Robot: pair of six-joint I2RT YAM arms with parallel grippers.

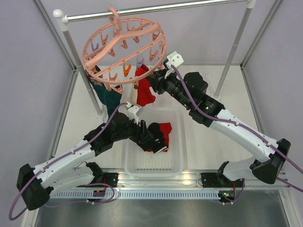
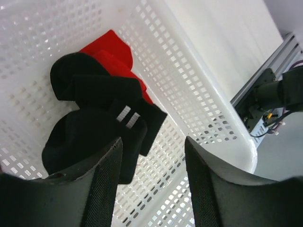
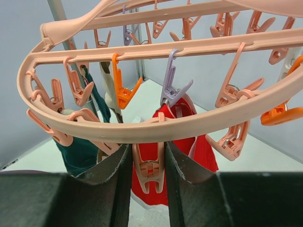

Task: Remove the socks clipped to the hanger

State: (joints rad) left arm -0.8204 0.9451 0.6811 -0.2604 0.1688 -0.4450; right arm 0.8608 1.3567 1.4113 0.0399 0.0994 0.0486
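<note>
The salmon-pink hanger (image 1: 124, 52) hangs by its hook from the rail; in the right wrist view its ring (image 3: 142, 130) crosses the frame. A red sock (image 1: 144, 92) (image 3: 199, 151) and dark teal socks (image 1: 108, 94) (image 3: 78, 153) hang from its clips. My right gripper (image 1: 158, 81) (image 3: 147, 149) is just under the ring, shut on a salmon clip (image 3: 149, 170) in front of the red sock. My left gripper (image 1: 161, 138) (image 2: 154, 142) is open and empty, low over the white basket (image 2: 189, 80). A black sock with white stripes (image 2: 94, 118) and a red sock (image 2: 111, 52) lie in the basket.
The metal rail (image 1: 156, 9) stands on two white posts at the back, the left post (image 1: 83, 71) close behind the teal socks. The basket (image 1: 177, 165) sits at the table's middle front. A lilac clip (image 3: 173, 87) and orange clips (image 3: 120, 90) hang from the ring.
</note>
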